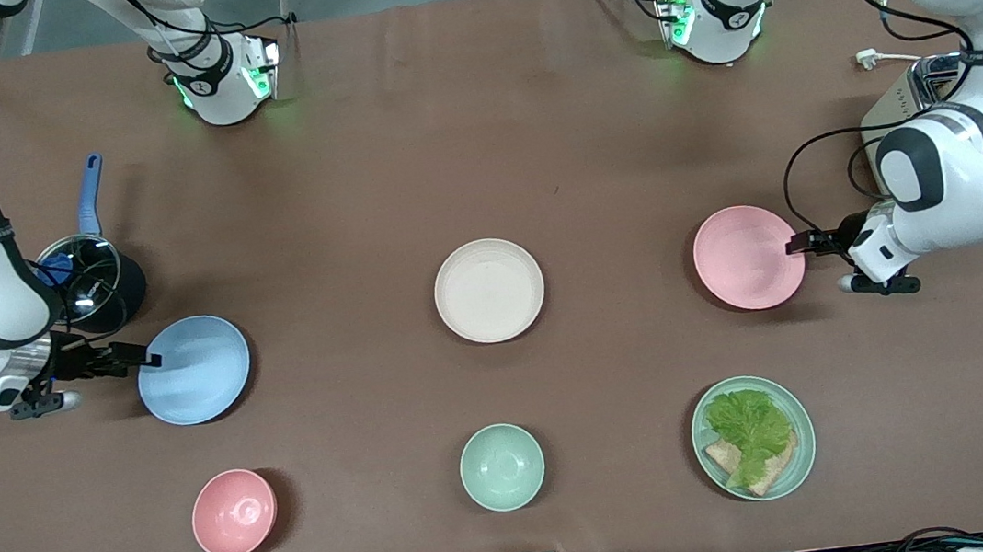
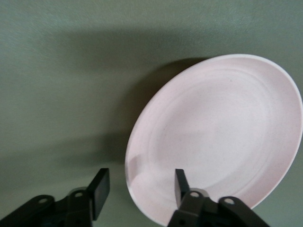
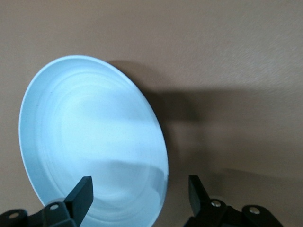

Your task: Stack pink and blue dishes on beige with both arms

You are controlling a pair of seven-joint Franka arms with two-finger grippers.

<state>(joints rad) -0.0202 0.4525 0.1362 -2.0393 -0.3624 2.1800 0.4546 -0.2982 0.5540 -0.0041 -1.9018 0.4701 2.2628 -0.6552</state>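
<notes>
The cream-beige plate (image 1: 489, 290) lies bare at the table's middle. Toward the left arm's end sits the pink plate (image 1: 748, 257), tipped slightly with a shadow beneath it in the left wrist view (image 2: 222, 132). My left gripper (image 1: 793, 244) is open at its outer rim, and its own view shows the gripper (image 2: 140, 189) with one finger over the dish and one outside. The blue plate (image 1: 194, 369) sits toward the right arm's end and fills much of the right wrist view (image 3: 90, 137). My right gripper (image 1: 149, 358) (image 3: 139, 194) stands open astride its rim the same way.
A lidded pot with a blue handle (image 1: 84, 276) stands close to the right arm. Nearer the front camera are a small pink bowl (image 1: 234, 513), a mint bowl (image 1: 502, 466) and a mint plate with lettuce and bread (image 1: 753, 437). A metal appliance (image 1: 920, 93) sits beside the left arm.
</notes>
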